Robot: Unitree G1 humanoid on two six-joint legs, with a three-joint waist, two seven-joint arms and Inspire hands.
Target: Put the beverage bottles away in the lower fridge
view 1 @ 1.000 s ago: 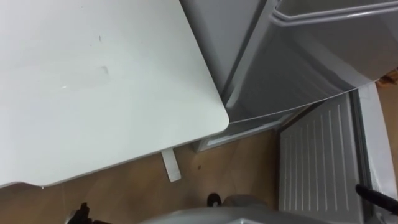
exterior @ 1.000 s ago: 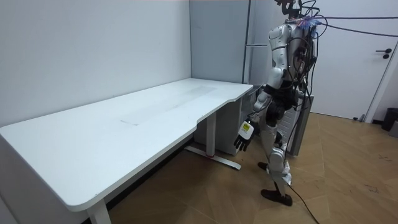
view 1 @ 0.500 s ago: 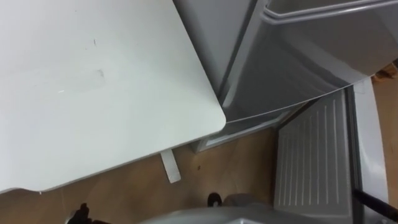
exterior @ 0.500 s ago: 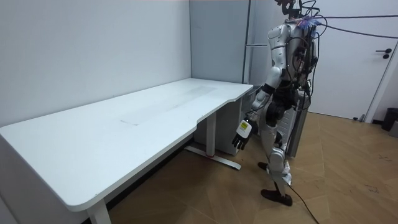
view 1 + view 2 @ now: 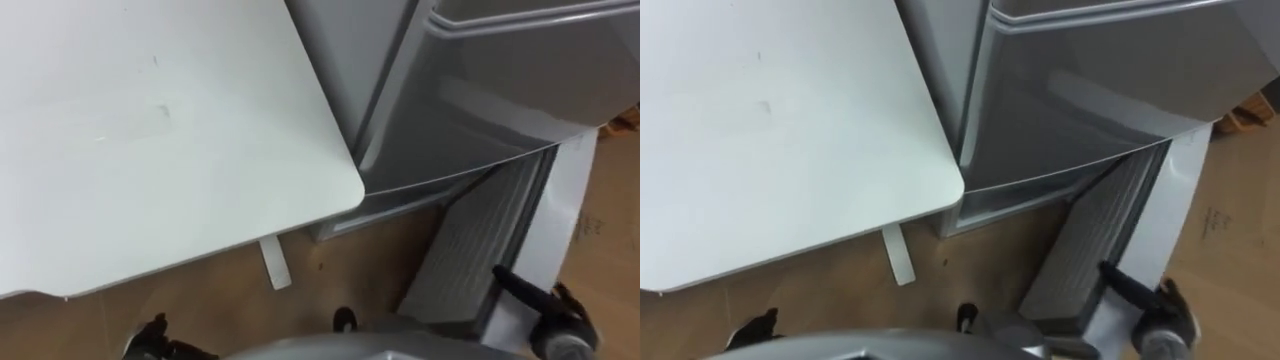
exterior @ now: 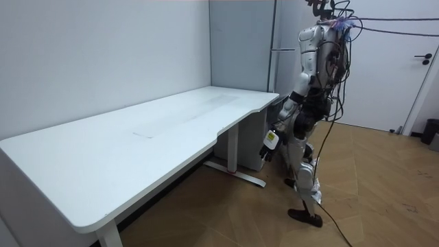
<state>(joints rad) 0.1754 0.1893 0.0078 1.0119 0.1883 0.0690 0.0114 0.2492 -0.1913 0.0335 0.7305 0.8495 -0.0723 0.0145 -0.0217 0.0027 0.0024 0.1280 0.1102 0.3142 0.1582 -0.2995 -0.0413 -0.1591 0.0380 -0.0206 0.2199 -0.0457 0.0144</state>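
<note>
Fridge [image 5: 480,100], grey, stands far right, just beside the white table's [image 5: 150,130] far end, and the robot stands before it. Its lower door [image 5: 465,255] is ajar at near right, ribbed inner face showing. The right hand [image 5: 562,322] is at that door's edge, the left hand [image 6: 268,147] hangs low beside the table; both hands are open

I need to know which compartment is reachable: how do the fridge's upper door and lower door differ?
The upper door looks shut; the lower door stands swung out. The upper door shows its smooth grey outer face; the lower door shows its ribbed inner lining. The right hand is by the lower door's edge; none is at the upper door. Both sit beside the desk, one above the other.
</note>
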